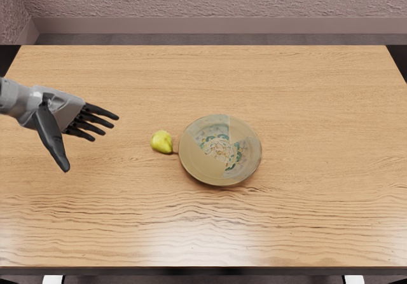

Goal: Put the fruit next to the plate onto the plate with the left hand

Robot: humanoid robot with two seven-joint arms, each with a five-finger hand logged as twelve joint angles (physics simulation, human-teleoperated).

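Observation:
A small yellow-green pear (pixel 161 142) lies on the wooden table, touching the left rim of the plate (pixel 191 160). The plate is round and beige-green with a painted floral centre, and nothing lies on it. My left hand (pixel 76 128) enters from the left edge and hovers well to the left of the pear. Its dark fingers (pixel 95 120) are spread and point right toward the fruit, with the thumb hanging down. It holds nothing. The right arm is out of view.
The wooden table (pixel 203 233) fills most of the view, with its far edge against a pinkish-mauve wall and its front edge at the bottom of the picture.

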